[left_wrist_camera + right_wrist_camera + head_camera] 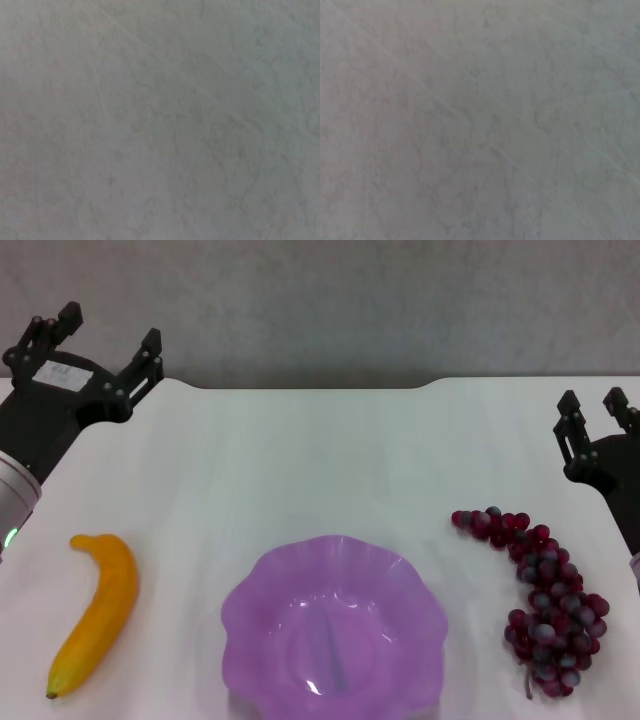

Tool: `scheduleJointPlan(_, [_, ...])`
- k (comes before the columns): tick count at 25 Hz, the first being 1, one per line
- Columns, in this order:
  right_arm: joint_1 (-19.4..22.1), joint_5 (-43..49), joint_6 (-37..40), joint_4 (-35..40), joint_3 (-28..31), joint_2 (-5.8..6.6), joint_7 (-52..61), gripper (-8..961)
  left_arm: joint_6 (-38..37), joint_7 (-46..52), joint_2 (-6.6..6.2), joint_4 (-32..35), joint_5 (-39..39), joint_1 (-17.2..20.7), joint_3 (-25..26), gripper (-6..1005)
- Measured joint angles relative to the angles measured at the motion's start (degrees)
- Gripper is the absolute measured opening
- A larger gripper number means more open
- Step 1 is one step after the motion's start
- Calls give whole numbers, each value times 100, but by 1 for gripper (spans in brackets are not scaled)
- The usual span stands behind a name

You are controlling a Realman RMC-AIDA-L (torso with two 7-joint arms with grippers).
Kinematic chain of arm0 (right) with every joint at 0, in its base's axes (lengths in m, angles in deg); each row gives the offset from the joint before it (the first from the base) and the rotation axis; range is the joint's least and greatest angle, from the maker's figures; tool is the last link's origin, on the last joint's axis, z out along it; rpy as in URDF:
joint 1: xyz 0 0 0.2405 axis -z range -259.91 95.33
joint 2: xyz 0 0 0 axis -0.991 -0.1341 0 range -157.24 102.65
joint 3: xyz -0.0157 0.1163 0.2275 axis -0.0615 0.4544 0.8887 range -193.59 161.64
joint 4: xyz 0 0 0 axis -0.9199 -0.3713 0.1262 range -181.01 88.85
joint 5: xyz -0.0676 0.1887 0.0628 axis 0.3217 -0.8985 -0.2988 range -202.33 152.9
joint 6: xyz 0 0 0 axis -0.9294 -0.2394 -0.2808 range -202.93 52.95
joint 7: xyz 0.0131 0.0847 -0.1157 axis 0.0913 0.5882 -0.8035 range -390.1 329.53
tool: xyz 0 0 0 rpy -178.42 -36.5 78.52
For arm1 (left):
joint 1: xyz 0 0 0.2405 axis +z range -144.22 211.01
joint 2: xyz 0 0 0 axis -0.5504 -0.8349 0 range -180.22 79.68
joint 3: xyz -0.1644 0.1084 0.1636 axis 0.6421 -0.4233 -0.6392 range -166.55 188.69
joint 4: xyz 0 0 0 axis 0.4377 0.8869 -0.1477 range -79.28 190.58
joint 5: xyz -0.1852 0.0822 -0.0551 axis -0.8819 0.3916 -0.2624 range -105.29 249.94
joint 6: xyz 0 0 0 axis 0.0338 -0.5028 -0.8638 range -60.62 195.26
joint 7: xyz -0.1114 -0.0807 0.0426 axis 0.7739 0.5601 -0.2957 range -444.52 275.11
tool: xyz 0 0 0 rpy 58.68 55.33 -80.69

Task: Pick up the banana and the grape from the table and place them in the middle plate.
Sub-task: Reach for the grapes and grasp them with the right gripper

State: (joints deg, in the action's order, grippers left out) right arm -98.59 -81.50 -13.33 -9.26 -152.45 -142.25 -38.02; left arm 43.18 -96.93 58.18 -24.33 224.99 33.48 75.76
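Plate [333, 625] nearest, centred on surface [330, 460]. Banana [95, 611] to its left, grapes [545, 600] to its right. Left hand [108, 338] released, far left, well beyond banana. Right hand [592, 412] released, far right, just beyond grapes.

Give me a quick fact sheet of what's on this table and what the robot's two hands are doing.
banana: on the table, robot's left of the plate, untouched
grapes: on the table, robot's right of the plate, untouched
plate: purple, wavy rim, between the fruits, nothing in it
left gripper: raised at the far left corner, fingers open, holding nothing
right gripper: at the right edge, holding nothing
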Motion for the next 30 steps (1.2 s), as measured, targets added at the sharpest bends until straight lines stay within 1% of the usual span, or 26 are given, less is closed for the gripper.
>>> scheduleJointPlan(9, [13, 13, -40, 16, 20, 10, -21, 520, -1, 0, -9, 1, 0, 0, 0, 841])
scheduleJointPlan(12, [68, -7, -363, 216, 107, 26, -231, 520, 4, -8, -11, 1, 0, 60, 1, 842])
scheduleJointPlan(14, [290, -34, -976, 686, 489, 30, -777, 520, 10, -34, -14, 1, 0, 98, 6, 842])
scheduleJointPlan(15, [486, -39, -1355, 1027, 801, 31, -1200, 520, 16, -53, -17, -5, 0, 113, 9, 842])
scheduleJointPlan(18, [1191, -59, -2800, 2462, 1842, 7, -2699, 521, 18, -90, -10, -57, -4, 117, 9, 842])
scheduleJointPlan(20, [1495, -236, -3945, 3336, 2415, -8, -3454, 521, 19, -117, 7, -65, -12, 125, 9, 842])
scheduleJointPlan(22, [1574, -516, -4733, 3730, 2743, -8, -3686, 521, 20, -132, 17, -61, -13, 128, 9, 842])
scheduleJointPlan(24, [1595, -683, -5357, 3958, 3062, -3, -3722, 520, 22, -183, 27, -56, -13, 108, 9, 842])
scheduleJointPlan(26, [1604, -670, -5722, 4058, 3303, -8, -3722, 520, 26, -207, 38, -56, -12, 65, 5, 842])
scheduleJointPlan(30, [1560, -638, -6126, 4004, 3619, -12, -3719, 521, 61, -209, 43, -34, -10, -13, -7, 841])
